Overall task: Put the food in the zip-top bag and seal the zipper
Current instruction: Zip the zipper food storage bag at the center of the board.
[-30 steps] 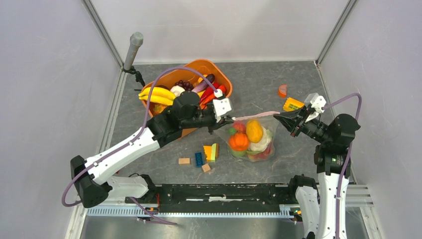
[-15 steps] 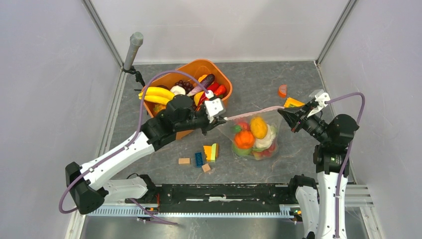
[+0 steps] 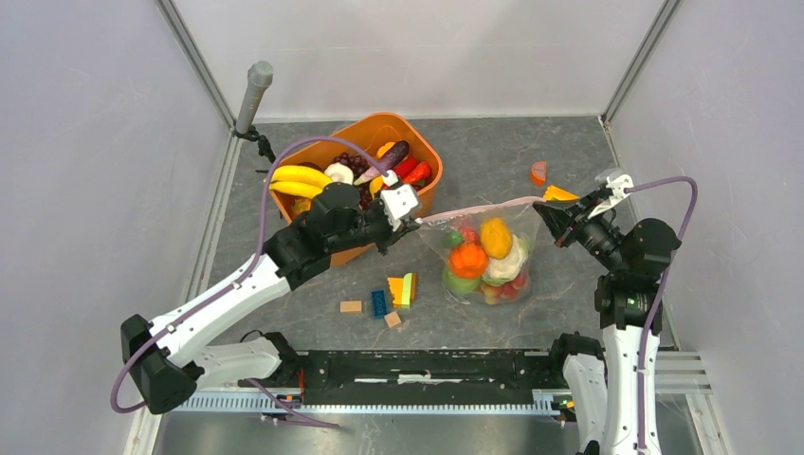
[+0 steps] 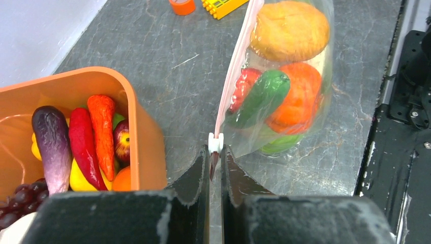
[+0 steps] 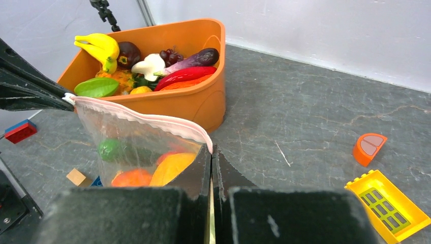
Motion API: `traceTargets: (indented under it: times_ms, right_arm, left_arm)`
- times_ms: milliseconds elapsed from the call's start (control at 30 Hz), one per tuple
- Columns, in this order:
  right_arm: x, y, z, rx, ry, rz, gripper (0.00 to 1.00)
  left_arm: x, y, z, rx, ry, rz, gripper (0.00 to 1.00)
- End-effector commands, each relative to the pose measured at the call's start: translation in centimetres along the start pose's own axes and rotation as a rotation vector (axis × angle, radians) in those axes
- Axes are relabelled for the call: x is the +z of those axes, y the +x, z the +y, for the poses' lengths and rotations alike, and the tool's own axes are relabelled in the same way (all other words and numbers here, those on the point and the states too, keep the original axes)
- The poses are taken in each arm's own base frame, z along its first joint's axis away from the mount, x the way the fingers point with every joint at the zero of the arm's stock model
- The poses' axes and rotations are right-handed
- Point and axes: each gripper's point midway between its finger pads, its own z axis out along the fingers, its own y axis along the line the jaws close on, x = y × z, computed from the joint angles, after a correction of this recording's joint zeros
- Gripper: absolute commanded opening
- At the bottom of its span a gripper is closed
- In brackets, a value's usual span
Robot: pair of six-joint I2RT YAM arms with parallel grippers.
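The bag [image 3: 485, 267] is hung between the two hands over the worktop [image 3: 569, 142], just beside the tub [image 5: 195, 104], and its zipper [image 3: 479, 206] is stretched nearly straight from one hand to the other. The left hand [image 4: 214, 161] is clenched on the zipper's left end, with the white slider [image 4: 216, 142] sitting right at its fingertips. The right hand [image 5: 211, 158] is clenched on the opposite end of the zipper. Along the length that is seen, the pink strip looks pressed together. Food is held inside the bag: a yellow-orange round piece [image 4: 289, 30] at the top, an orange pumpkin-like piece [image 4: 300, 99] under it, a green piece [image 4: 259, 96] and a red one [image 4: 243, 86] beside those, and a white piece [image 3: 513, 263] on the right side. Whether the bag's bottom touches the worktop cannot be told. More food is left in the tub: bananas [image 3: 299, 178], an aubergine [image 4: 51, 137], a red pepper [image 4: 81, 147], a carrot [image 4: 101, 132], grapes [image 4: 15, 198] and a green leaf [image 5: 96, 86]. A few blocks [image 3: 393, 294] lie near the bag's left side, and a half-disc [image 5: 369, 148] and a yellow block [image 5: 389, 203] lie apart on the right.
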Motion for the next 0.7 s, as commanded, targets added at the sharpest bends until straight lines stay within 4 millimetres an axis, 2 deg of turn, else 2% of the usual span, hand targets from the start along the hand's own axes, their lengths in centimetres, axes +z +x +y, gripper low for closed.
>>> traceTargets:
  times_ms: [0,233,400,433,500,533,667]
  right_arm:
    - [0.0,-2.0,-2.0,-0.047,0.111,-0.078,0.0]
    - [0.1,-2.0,-2.0,-0.033,0.105,-0.096,0.0]
    - [0.1,-2.2,-1.6,-0.04,0.084,-0.097,0.0]
    - [0.2,-2.2,-1.4,-0.043,0.074,-0.096,0.0]
    - [0.1,-2.2,-1.0,-0.052,0.051,-0.091,0.0]
    - [0.1,-2.1,-0.8,-0.055,0.04,-0.088,0.0]
    - [0.0,-2.5,-0.6,-0.065,0.04,-0.102,0.0]
  left_arm:
    - [-1.1,1.1,2.0,-0.001,-0.11,0.045,0.02]
    - [-1.4,0.8,2.9,-0.022,-0.179,-0.006,0.04]
    - [-1.3,0.6,2.8,-0.036,-0.17,-0.014,0.18]
    - [-1.2,0.5,2.7,-0.042,-0.165,-0.021,0.24]
    - [-1.2,0.2,2.5,-0.055,-0.16,-0.04,0.49]
    - [-1.1,-0.1,2.4,-0.059,-0.156,-0.053,0.58]
    - [-1.6,-1.4,2.1,-0.087,-0.142,-0.095,0.85]
